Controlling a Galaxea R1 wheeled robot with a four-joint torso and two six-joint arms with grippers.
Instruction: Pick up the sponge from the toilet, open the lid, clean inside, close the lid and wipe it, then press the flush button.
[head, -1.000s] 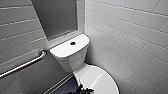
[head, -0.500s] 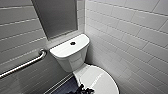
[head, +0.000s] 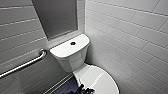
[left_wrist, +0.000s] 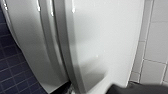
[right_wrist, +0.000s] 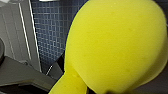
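The white toilet (head: 72, 58) stands in the corner, and the small dark flush button (head: 72, 43) sits in the middle of its tank top. Its oval lid (head: 100, 80) lies shut. A dark part of my arm (head: 83, 90) shows at the lid's near left edge. The left wrist view looks closely along the lid (left_wrist: 107, 37) and the bowl's side (left_wrist: 25, 40), with nothing held there. In the right wrist view the bright yellow sponge (right_wrist: 117, 47) looms large above the blue floor, pinched at its waist in my right gripper.
A metal grab bar (head: 23, 65) runs along the left wall. White tiled walls close in on the right (head: 135, 42) and behind the tank. Dark blue tiled floor (left_wrist: 12, 75) lies left of the bowl.
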